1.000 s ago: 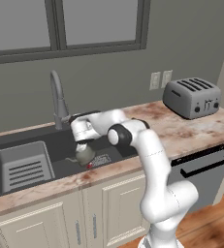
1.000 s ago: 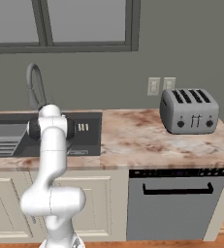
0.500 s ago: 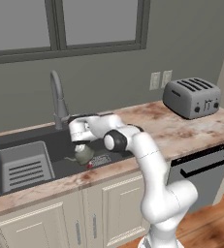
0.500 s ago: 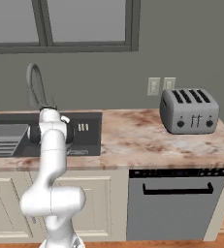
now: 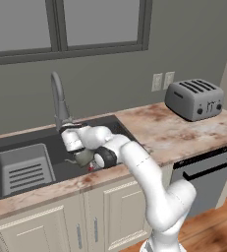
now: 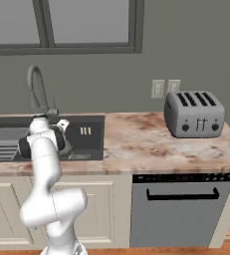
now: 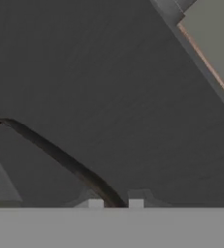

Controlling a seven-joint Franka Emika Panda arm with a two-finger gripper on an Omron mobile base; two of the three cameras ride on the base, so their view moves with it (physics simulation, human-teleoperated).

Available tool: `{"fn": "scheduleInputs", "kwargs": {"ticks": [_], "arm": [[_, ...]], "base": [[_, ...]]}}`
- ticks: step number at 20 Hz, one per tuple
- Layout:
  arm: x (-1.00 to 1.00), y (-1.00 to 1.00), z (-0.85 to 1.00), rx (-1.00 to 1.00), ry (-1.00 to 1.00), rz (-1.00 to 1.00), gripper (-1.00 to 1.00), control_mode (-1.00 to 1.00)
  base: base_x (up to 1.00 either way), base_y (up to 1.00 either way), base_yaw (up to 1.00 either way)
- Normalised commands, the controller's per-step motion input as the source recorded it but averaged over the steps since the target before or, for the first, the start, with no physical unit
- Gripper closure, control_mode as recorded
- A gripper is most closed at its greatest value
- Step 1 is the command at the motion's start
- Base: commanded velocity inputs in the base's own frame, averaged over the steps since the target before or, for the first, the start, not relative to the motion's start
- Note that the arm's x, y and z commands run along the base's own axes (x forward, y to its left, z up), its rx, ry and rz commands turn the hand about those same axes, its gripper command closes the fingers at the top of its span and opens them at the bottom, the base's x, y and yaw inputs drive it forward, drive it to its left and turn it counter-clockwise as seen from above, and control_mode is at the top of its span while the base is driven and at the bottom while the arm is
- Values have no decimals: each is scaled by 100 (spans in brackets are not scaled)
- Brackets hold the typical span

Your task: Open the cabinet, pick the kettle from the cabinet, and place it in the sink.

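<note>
The hand (image 5: 77,151) hangs low inside the sink (image 5: 112,128), its jaws narrow around the thin wire handle (image 7: 60,156) of the kettle (image 5: 84,157), which sits in the basin just beside the slotted rack (image 5: 24,170). Farther back stands the faucet (image 5: 58,98), and a toaster (image 5: 194,99) rests well apart on the surface (image 5: 169,130).

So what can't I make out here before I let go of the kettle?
- Kettle base, left base view: it shows below the wrist; contact with the sink floor unclear.
- Kettle, right base view: behind the arm.
- Fingers, hand view: cut by the bottom edge; grip on the wire handle unclear.
</note>
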Motion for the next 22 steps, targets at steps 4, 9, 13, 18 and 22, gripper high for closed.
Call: {"fn": "scheduleInputs", "kwargs": {"ticks": [4,9,13,18,22], "arm": [[10,-30,17,1,15,0,-100,-100],[12,-43,64,14,34,0,-100,-100],[12,-17,78,18,29,2,-100,-100],[18,0,89,11,20,7,-100,-100],[20,0,74,6,18,8,-100,-100]], "base": [[0,0,0],[0,0,0],[0,0,0],[0,0,0],[0,0,0]]}}
